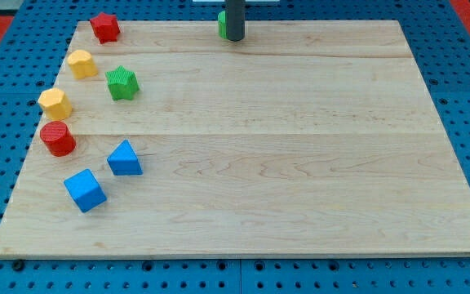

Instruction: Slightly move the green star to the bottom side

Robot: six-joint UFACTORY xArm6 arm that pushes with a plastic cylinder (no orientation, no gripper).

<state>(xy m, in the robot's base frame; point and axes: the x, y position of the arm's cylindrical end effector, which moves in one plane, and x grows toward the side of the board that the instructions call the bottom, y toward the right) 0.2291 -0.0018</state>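
Observation:
The green star (122,83) lies on the wooden board (300,163) at the upper left. My tip (233,37) rests at the board's top edge near the middle, far to the right of the star and a little above it. A second green block (220,24) sits just left of the rod, mostly hidden behind it; its shape cannot be made out.
A red star (104,27) lies at the top left corner. Two yellow blocks (82,63) (55,102), a red cylinder (57,139), a blue triangle (124,158) and a blue cube (85,189) run down the left side.

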